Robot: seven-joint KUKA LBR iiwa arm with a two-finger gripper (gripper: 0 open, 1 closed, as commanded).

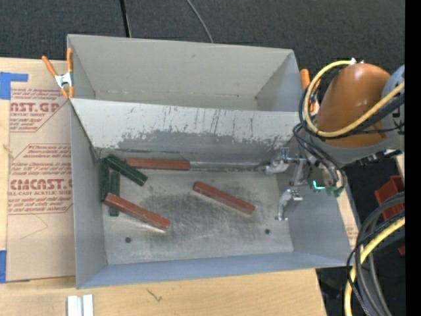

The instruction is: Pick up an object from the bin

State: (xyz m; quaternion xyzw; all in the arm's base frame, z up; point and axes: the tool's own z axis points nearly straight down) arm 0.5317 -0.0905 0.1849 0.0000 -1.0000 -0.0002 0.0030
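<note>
While the gripper (pixel 283 188) hangs at the near end of the bin (pixel 197 262) with its jaws apart and nothing between them, we see a red-brown flat stick (pixel 223 198) lying slantwise on the floor just beyond them, toward the bin's middle. We judge it light, stiff and rather smooth, best pinched across its narrow width at mid-length. Well beyond it lie a second red-brown stick (pixel 158 165), a third red-brown stick (pixel 135 211) and green sticks (pixel 128 170).
</note>
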